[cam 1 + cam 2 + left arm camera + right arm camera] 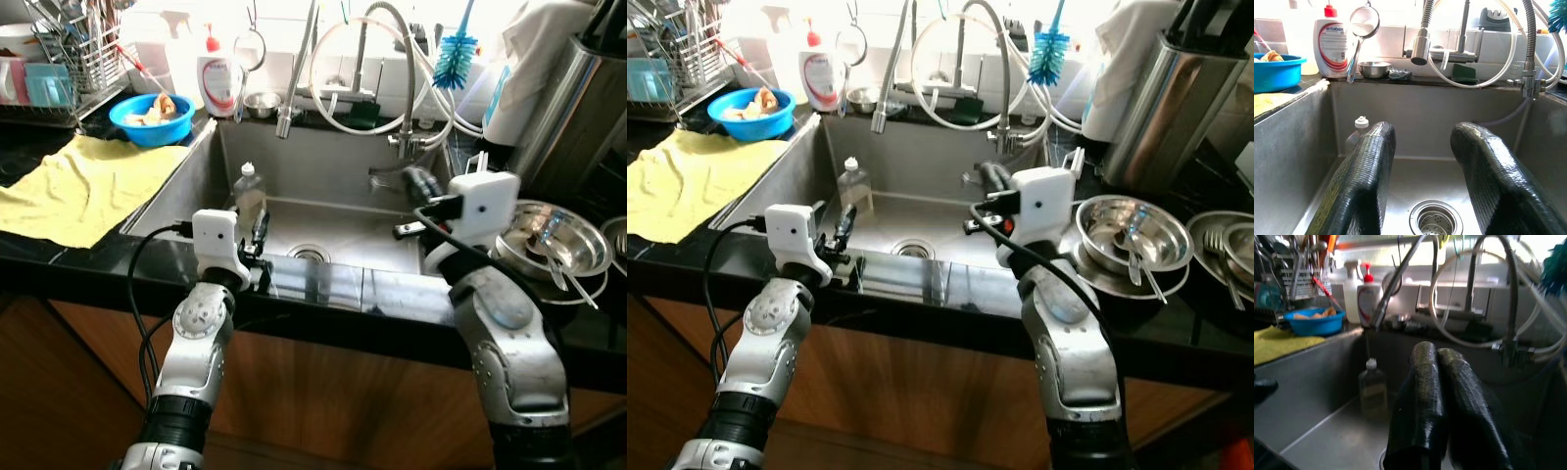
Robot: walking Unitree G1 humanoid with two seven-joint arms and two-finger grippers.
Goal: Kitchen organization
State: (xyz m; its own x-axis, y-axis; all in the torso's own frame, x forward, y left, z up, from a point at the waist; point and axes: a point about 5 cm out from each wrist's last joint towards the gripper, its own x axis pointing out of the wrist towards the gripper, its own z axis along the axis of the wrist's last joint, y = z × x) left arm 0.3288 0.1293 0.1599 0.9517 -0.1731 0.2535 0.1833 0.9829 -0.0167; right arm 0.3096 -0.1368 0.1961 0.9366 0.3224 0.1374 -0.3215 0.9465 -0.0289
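A steel sink (pixel 343 157) lies in the black counter before me. A small clear bottle (pixel 250 196) with a white cap stands upright at the sink's left wall. My left gripper (pixel 259 231) hovers over the near rim, just this side of the bottle; in its wrist view the left gripper (pixel 1422 134) is open and holds nothing, with the bottle (pixel 1357 132) beyond its finger. My right gripper (pixel 421 181) reaches over the sink's right side, and in its wrist view the right gripper (pixel 1437 352) is shut on nothing. The bottle (pixel 1373 391) stands apart from it.
A yellow cloth (pixel 88 181), a blue bowl (pixel 152 117) and a dish rack (pixel 69 49) are on the left counter. Stacked steel bowls (pixel 549 240) with cutlery sit on the right. Faucet hoses (pixel 392 59), a soap bottle (pixel 220 83) and a blue brush (pixel 455 59) line the back.
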